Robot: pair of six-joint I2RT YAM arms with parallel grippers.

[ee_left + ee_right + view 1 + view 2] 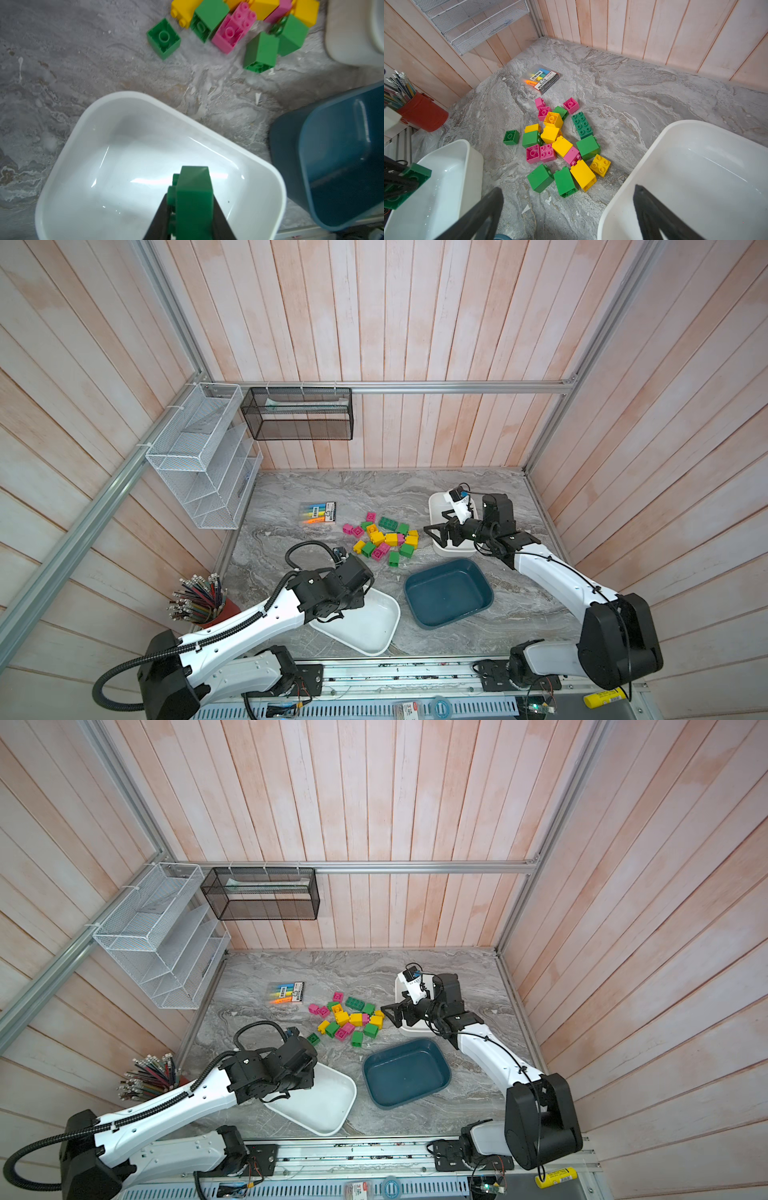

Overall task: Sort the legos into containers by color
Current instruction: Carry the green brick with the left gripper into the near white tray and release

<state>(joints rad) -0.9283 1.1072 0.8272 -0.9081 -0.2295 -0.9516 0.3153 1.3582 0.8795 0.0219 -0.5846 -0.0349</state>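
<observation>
One green lego (193, 187) clenched in left tool (190, 204) above the lower-centre white container (376, 637), other legos (384, 537) heaped mid-frame on the tabletop (316, 489) in both top views, right tool (437, 526) released, jaws wide, at the edge of the right-hand white container (451, 551), teal container (449, 593) lower right of the heap

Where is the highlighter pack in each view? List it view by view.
In a top view: highlighter pack, left of and beyond the lego pile.
In a top view: the pack, likewise left of the pile.
Left wrist: not in it.
Right wrist: the pack beyond the pile, toward the wall corner.
Shared landmark: the lego pile.
</observation>
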